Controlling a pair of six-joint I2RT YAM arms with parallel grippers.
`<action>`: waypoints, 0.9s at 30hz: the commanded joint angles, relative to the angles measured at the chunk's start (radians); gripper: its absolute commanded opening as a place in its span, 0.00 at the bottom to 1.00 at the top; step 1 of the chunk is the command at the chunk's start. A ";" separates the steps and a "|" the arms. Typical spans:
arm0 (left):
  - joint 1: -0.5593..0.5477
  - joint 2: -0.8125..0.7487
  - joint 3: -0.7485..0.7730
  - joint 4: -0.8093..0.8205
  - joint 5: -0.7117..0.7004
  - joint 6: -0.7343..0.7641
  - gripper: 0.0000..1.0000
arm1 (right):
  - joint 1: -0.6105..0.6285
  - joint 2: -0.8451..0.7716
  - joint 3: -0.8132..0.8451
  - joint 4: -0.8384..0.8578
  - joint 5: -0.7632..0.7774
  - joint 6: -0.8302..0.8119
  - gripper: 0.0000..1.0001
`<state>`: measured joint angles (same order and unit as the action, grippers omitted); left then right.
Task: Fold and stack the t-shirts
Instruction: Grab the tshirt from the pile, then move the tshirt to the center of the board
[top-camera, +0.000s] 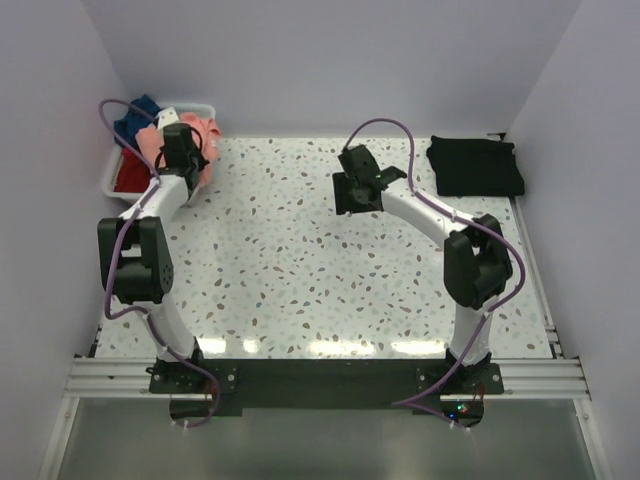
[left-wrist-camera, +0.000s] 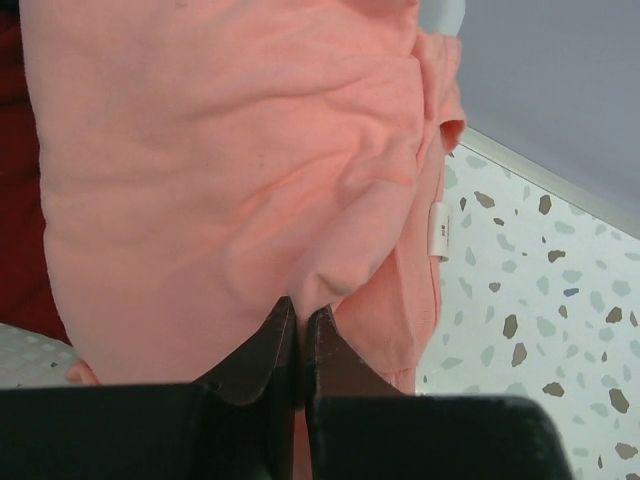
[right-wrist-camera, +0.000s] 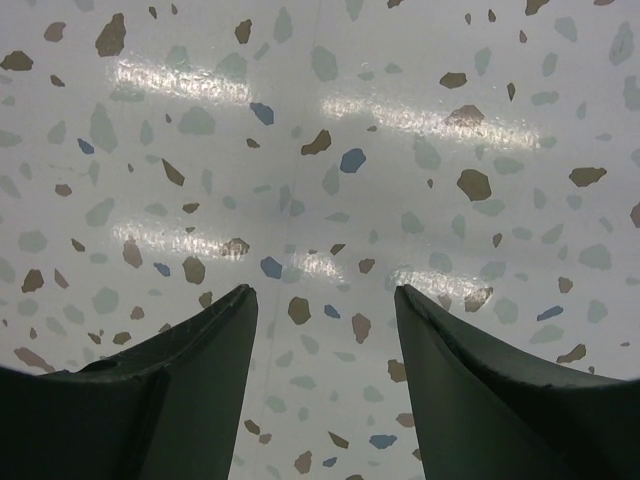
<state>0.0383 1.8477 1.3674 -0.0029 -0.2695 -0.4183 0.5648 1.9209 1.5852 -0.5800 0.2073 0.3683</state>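
**A:** What have you got?

**B:** My left gripper (left-wrist-camera: 302, 312) is clenched. Its tips pinch a ridge of the pink shirt (left-wrist-camera: 230, 170).

**A:** Which way does the shirt lie from there?

**B:** Straight ahead of the tips. Its length runs away from me, and creases fan out from the pinch. A white label (left-wrist-camera: 438, 232) hangs at its edge, off to the right. It's plain salmon, soft, crumpled and not folded.

**A:** And to the sides?

**B:** To the gripper's left is a red shirt (left-wrist-camera: 18, 200), beside the pink one. To its right is the speckled bench (left-wrist-camera: 540, 300). So I judge the pull should go rightward, out of the bin (top-camera: 108, 183) and onto the bench.

**A:** Could the other arm help?

**B:** Not quickly. My right gripper (right-wrist-camera: 322, 292) is spread wide and holds nothing. It hangs over the bench, well apart from the bin, so the left arm is much nearer. Past the right gripper, at the bench's far corner, a black shirt (top-camera: 476, 166) lies folded.
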 joint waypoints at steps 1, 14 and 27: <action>0.002 -0.083 0.036 0.052 -0.002 0.006 0.00 | 0.004 -0.071 -0.022 0.011 0.021 0.023 0.61; -0.109 -0.254 0.229 -0.038 0.193 0.067 0.00 | -0.026 -0.140 -0.019 0.042 0.138 0.012 0.63; -0.380 -0.212 0.559 -0.048 0.495 0.128 0.00 | -0.255 -0.273 -0.017 0.032 0.161 0.061 0.62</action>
<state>-0.2802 1.6524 1.8675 -0.1410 0.0319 -0.3367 0.3222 1.7313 1.5543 -0.5678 0.3283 0.3977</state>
